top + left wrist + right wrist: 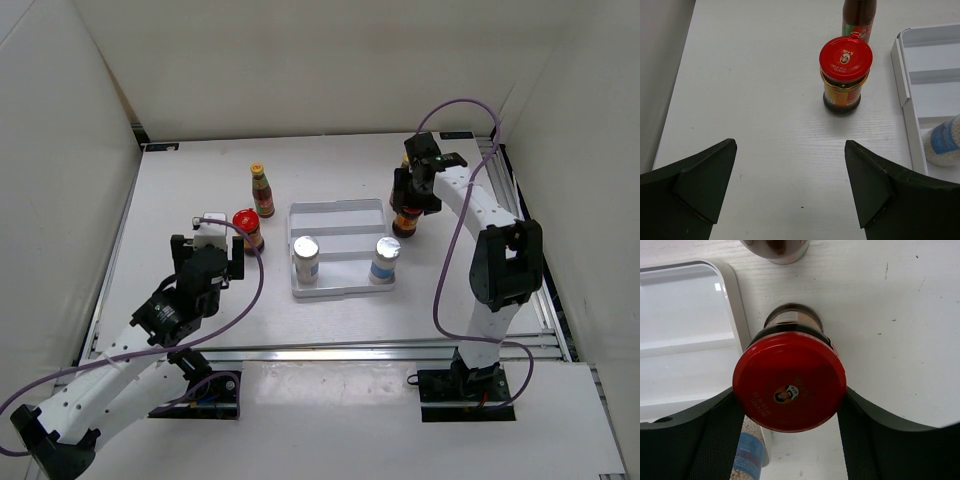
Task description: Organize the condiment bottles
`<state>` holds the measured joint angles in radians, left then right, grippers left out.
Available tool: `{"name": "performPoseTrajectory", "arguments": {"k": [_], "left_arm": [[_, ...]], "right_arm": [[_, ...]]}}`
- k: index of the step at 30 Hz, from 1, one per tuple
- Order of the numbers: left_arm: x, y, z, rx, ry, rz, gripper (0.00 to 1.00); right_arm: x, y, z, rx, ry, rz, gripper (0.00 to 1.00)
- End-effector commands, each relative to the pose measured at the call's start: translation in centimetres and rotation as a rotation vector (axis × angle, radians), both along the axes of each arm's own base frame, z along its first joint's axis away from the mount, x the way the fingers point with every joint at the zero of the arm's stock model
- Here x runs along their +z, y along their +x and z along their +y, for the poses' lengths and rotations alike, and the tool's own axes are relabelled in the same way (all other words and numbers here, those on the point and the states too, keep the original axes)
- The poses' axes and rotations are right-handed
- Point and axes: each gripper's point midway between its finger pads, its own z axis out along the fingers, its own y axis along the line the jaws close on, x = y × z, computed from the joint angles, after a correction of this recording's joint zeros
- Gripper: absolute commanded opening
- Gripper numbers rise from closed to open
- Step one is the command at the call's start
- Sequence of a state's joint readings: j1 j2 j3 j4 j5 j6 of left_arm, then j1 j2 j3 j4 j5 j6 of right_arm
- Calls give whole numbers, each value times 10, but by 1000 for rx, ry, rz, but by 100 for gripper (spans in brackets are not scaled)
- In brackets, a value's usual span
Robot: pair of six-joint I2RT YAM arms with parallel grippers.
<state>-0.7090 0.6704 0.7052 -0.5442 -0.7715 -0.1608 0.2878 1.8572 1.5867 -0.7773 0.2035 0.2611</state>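
At the near left of the table (180, 180), the left claw (790, 150) hangs with its fingers spread wide and nothing between them, its right finger in line with the loose red-lidded jar (846, 75), which stands upright with open table in between. Close behind that jar stands a yellow-capped sauce bottle (262, 190). To the right, about level with that claw, the white tray (340, 222) holds the left shaker (306, 258) and the right shaker (385, 258) in its nearest compartment; the compartments behind them look free. Farther back, just off the tray's right rim, the right claw (790, 395) pinches the gripped red-lidded jar (789, 365) by the sides of its lid, a finger pressed to each edge. Whether the jar's base is off the table cannot be told. A round object (775, 247) just beyond it is cropped too hard to name. The step in hand appears to be moving this jar into the tray. Doing it well likely means keeping the jar plumb, since a smooth round lid offers little purchase. The jar should rise enough for its base to clear the rim beside it, and it should go down in a free compartment well apart from the right shaker before the fingers part. The left claw's own approach looks best made forward and to the right, and low on the jar's body, short of the bottle behind.
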Motion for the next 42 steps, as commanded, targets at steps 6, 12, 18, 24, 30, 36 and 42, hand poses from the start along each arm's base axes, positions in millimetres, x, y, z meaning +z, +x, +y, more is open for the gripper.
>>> {"name": "performPoseTrajectory", "arguments": {"k": [6, 12, 18, 24, 30, 36, 42], "left_arm": [[1, 2, 0, 5, -1, -8, 100], [1, 2, -2, -3, -4, -5, 100], [1, 2, -2, -3, -4, -5, 100], [-1, 3, -2, -3, 2, 2, 100], [-1, 3, -2, -3, 2, 2, 100], [-1, 3, -2, -3, 2, 2, 100], [-4, 4, -5, -9, -4, 11, 100]], "right_arm": [[69, -2, 0, -8, 23, -184, 9], [126, -19, 21, 65, 42, -304, 3], [141, -39, 73, 259, 143, -304, 3], [107, -40, 98, 325, 137, -219, 3], [67, -35, 101, 317, 126, -173, 2], [36, -37, 100, 315, 104, -111, 0], [21, -36, 101, 307, 97, -75, 43]]}}
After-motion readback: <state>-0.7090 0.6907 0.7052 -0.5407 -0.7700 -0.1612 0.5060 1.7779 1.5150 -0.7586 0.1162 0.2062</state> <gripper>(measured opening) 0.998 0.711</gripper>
